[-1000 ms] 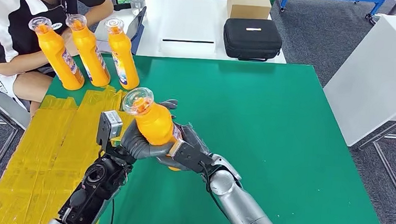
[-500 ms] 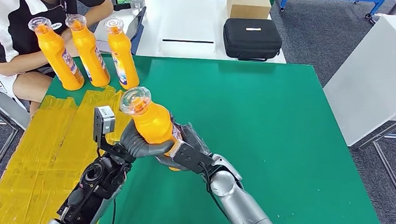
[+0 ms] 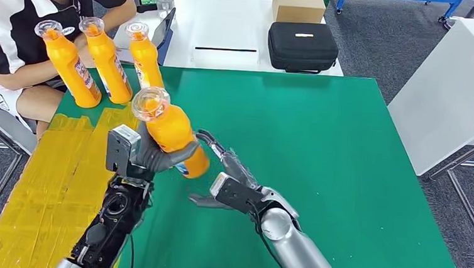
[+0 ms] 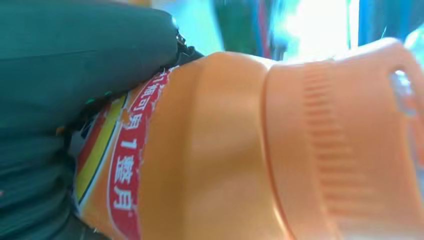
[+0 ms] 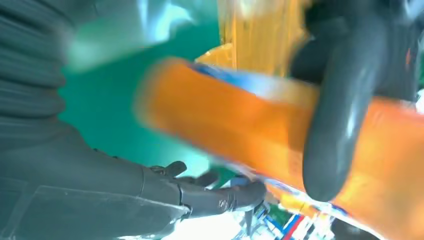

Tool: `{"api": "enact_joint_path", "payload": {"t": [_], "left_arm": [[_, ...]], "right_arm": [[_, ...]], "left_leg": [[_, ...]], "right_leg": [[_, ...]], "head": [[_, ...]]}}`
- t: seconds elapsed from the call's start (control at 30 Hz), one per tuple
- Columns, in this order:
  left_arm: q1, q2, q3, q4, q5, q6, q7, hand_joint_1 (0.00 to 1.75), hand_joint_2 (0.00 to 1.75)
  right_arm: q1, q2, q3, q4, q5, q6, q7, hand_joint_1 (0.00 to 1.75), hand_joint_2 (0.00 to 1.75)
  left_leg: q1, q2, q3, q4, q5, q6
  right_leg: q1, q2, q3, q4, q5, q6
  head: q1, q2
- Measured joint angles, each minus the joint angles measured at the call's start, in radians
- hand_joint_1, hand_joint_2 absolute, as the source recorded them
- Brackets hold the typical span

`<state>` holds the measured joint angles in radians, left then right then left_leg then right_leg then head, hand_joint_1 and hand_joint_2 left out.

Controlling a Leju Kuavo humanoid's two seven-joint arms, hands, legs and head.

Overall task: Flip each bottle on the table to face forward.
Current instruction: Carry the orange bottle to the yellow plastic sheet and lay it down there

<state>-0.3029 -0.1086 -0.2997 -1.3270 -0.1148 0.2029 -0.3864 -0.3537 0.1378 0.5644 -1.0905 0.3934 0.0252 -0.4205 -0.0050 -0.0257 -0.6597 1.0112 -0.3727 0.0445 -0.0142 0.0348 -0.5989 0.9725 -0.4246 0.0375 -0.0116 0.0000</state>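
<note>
Head view: orange bottle (image 3: 170,133), held aloft over the near left part of the green table (image 3: 346,154), gripped round its lower body by the left hand (image 3: 151,156); half a second ago both hands clasped it, now the right hand (image 3: 228,182) has let go and sits just beside and below the bottle's base, fingers apart, holding nothing; the bottle has also travelled up and leftward with the left hand. Judged meaning: the handover from right to left is complete, and the remaining step is to set this bottle down label-forward with the others. Long axis tilted, clear cap (image 3: 149,102) up and toward the far left, base down toward the right hand. Three more orange bottles (image 3: 104,58) stand in a row at the far left edge, near a seated person (image 3: 21,24). Left wrist view: bottle body close, red label band (image 4: 127,165) with white characters facing the camera, dark hand wrapped on the label end, ribbed neck beyond. Right wrist view: blurred bottle crossing the frame, a dark finger of the left hand (image 5: 335,120) over it; right hand's own fingers (image 5: 220,195) spread beneath, apart from the bottle
</note>
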Motion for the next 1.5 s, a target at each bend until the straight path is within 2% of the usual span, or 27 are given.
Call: {"api": "enact_joint_path", "payload": {"t": [0.07, 0.13, 0.33, 0.53, 0.6, 0.7, 0.8, 0.9, 1.0, 1.1, 1.5], "left_arm": [[-0.019, 0.007, 0.023, 0.004, -0.130, 0.097, -0.014, 1.75, 1.75], [-0.034, 0.012, 0.036, 0.008, -0.192, 0.136, -0.019, 1.75, 1.75], [-0.048, 0.018, 0.050, 0.019, -0.218, 0.148, -0.021, 1.75, 1.75], [-0.081, 0.036, 0.053, 0.060, -0.388, 0.151, 0.017, 1.75, 1.75], [-0.103, 0.048, 0.054, 0.099, -0.543, 0.207, 0.064, 1.75, 1.75], [-0.145, 0.070, 0.054, 0.188, -0.866, 0.294, 0.188, 1.75, 1.75], [-0.190, 0.085, 0.054, 0.307, -1.143, 0.307, 0.313, 1.75, 1.75], [-0.228, 0.091, 0.054, 0.430, -1.307, 0.299, 0.393, 1.75, 1.75], [-0.249, 0.093, 0.053, 0.515, -1.374, 0.292, 0.430, 1.75, 1.75], [-0.261, 0.094, 0.053, 0.567, -1.384, 0.290, 0.437, 1.75, 1.75], [-0.277, 0.095, 0.051, 0.638, -1.446, 0.228, 0.473, 1.75, 1.75]], "right_arm": [[0.029, -0.018, -0.002, -0.049, -0.004, 0.017, 0.000, 0.00, 1.75], [0.049, -0.029, -0.005, -0.086, -0.006, 0.022, -0.001, 0.00, 1.75], [0.071, -0.049, -0.014, -0.146, -0.008, 0.023, -0.001, 0.00, 1.75], [0.076, -0.064, -0.027, -0.177, -0.022, 0.015, 0.007, 0.00, 1.75], [0.084, -0.070, -0.044, -0.188, -0.031, 0.008, 0.013, 0.00, 1.75], [0.101, -0.077, -0.071, -0.211, -0.039, 0.000, 0.022, 0.00, 1.75], [0.113, -0.080, -0.095, -0.232, -0.049, -0.002, 0.032, 0.00, 1.75], [0.120, -0.081, -0.118, -0.251, -0.104, 0.025, 0.033, 0.00, 1.75], [0.128, -0.080, -0.138, -0.267, -0.171, 0.069, 0.028, 0.00, 1.75], [0.132, -0.080, -0.148, -0.277, -0.185, 0.077, 0.025, 0.00, 1.75], [0.140, -0.080, -0.173, -0.300, -0.230, 0.094, 0.008, 0.00, 1.75]], "left_leg": [[0.000, 0.000, 0.000, 0.000, 0.000, 0.000], [0.000, 0.000, 0.000, 0.000, 0.000, 0.000], [0.000, 0.000, 0.000, 0.000, 0.000, 0.000], [0.000, 0.000, 0.000, 0.000, 0.000, 0.000], [0.000, 0.000, 0.000, 0.000, 0.000, 0.000], [0.000, 0.000, 0.000, 0.000, 0.000, 0.000], [0.000, 0.000, 0.000, 0.000, 0.000, 0.000], [0.000, 0.000, 0.000, 0.000, 0.000, 0.000], [0.000, 0.000, 0.000, 0.000, 0.000, 0.000], [0.000, 0.000, 0.000, 0.000, 0.000, 0.000], [0.000, 0.000, 0.000, 0.000, 0.000, 0.000]], "right_leg": [[0.000, 0.000, 0.000, 0.000, 0.000, 0.000], [0.000, 0.000, 0.000, 0.000, 0.000, 0.000], [0.000, 0.000, 0.000, 0.000, 0.000, 0.000], [0.000, 0.000, 0.000, 0.000, 0.000, 0.000], [0.000, 0.000, 0.000, 0.000, 0.000, 0.000], [0.000, 0.000, 0.000, 0.000, 0.000, 0.000], [0.000, 0.000, 0.000, 0.000, 0.000, 0.000], [0.000, 0.000, 0.000, 0.000, 0.000, 0.000], [0.000, 0.000, 0.000, 0.000, 0.000, 0.000], [0.000, 0.000, 0.000, 0.000, 0.000, 0.000], [0.000, 0.000, 0.000, 0.000, 0.000, 0.000]], "head": [[0.000, 0.000], [0.000, 0.000], [0.000, 0.000], [0.000, 0.000], [0.000, 0.000], [0.000, 0.000], [0.000, 0.000], [0.000, 0.000], [0.000, 0.000], [0.000, 0.000], [0.000, 0.000]]}}
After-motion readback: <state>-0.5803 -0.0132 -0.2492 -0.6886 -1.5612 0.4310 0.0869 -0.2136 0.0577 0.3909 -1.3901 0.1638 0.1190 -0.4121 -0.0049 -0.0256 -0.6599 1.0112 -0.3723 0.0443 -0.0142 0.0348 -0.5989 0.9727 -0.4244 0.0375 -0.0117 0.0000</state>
